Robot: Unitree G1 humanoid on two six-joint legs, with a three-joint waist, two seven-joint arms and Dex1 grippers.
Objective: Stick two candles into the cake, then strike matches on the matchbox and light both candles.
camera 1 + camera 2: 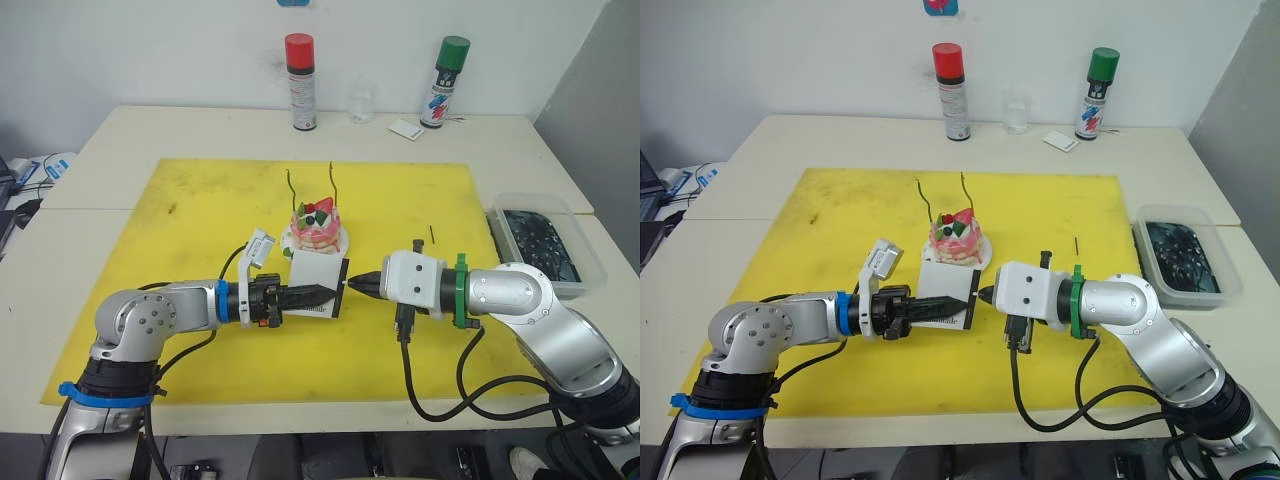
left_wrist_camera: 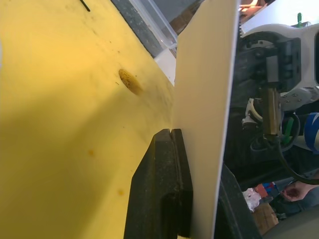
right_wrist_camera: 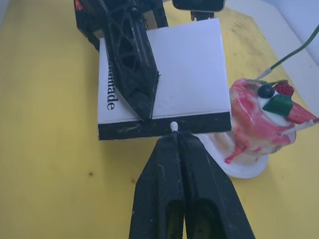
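Two candles: you can see both candles (image 1: 291, 190) (image 1: 333, 182) standing upright in the cake (image 1: 317, 225), which sits on its white plate on the yellow mat (image 1: 200, 230) over the tabletop (image 1: 120, 135).
Matchbox: the matchbox (image 3: 164, 79) is held up just in front of the cake, its dark striking strip facing the right arm.
Left pincer: your left pincer (image 1: 320, 292) is clamped on the matchbox from the left.
Right pincer: your right pincer (image 3: 174, 137) is pressed closed on a match (image 3: 174, 126); its pale head touches the strip, though the stick itself is probably hidden between the fingers.
Spare match: a match (image 1: 431, 234) lies on the mat, well apart to the right.
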